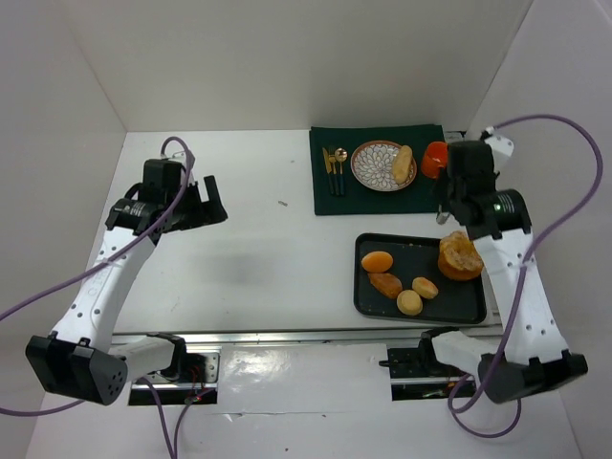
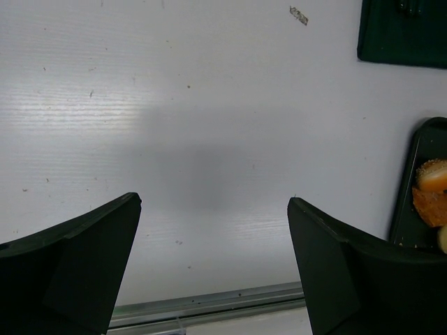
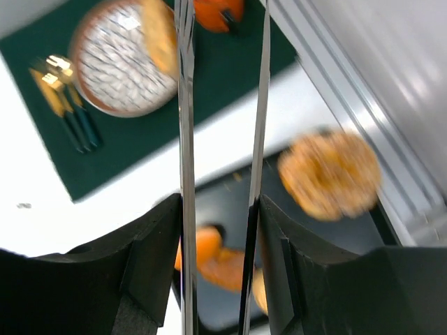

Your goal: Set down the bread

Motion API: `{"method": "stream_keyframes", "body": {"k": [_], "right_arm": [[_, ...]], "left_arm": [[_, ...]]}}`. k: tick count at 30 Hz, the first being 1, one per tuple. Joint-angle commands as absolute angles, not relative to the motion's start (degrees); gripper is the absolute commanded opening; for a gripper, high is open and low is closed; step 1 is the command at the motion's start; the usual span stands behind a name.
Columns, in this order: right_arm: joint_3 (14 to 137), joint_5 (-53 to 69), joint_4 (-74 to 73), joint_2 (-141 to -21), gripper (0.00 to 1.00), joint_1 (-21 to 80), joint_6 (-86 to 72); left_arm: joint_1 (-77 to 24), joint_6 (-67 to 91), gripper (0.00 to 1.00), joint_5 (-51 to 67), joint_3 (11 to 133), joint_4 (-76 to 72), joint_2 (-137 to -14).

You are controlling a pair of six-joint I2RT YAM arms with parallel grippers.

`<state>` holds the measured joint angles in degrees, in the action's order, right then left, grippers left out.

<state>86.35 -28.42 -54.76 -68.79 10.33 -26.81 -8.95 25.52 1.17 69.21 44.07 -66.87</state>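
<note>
A long bread roll [image 1: 403, 164] lies on the patterned plate [image 1: 373, 163] on a dark green mat [image 1: 330, 196]. A black tray [image 1: 421, 251] holds a large round bread [image 1: 460, 256] and several small rolls [image 1: 377, 261]. My right gripper [image 1: 448, 199] hovers between the plate and the tray, shut on metal tongs [image 3: 184, 105]. The tong blades stand apart with nothing between them. The wrist view is blurred and shows the plate [image 3: 119, 66], the large bread [image 3: 330, 174] and the tray rolls [image 3: 209, 255] below my right gripper [image 3: 220, 202]. My left gripper [image 1: 206, 201] is open and empty over bare table [image 2: 216, 202].
An orange cup [image 1: 435, 159] stands at the mat's right end, close to my right gripper. Gold cutlery [image 1: 335, 170] lies left of the plate. White walls enclose the table on three sides. A metal rail runs along the near edge [image 1: 287, 337].
</note>
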Motion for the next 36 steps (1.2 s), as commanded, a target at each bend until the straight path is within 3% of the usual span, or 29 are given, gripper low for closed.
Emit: {"method": "stream_keyframes", "body": {"k": [1, 15, 36], "right_arm": [[80.62, -30.76, -67.57, -66.45, 0.53, 9.93, -34.34], [65.84, -27.51, -66.8, -63.11, 0.53, 9.41, -39.37], [63.19, -24.08, -69.95, -59.33, 0.52, 9.4, -40.86]], "left_arm": [[-10.37, 24.52, 1.0, -0.18, 71.89, 42.19, -66.01], [-13.1, 23.99, 1.0, -3.69, 72.42, 42.71, -66.53], [-13.71, 23.99, 1.0, -6.33, 72.95, 43.24, -68.73]]}}
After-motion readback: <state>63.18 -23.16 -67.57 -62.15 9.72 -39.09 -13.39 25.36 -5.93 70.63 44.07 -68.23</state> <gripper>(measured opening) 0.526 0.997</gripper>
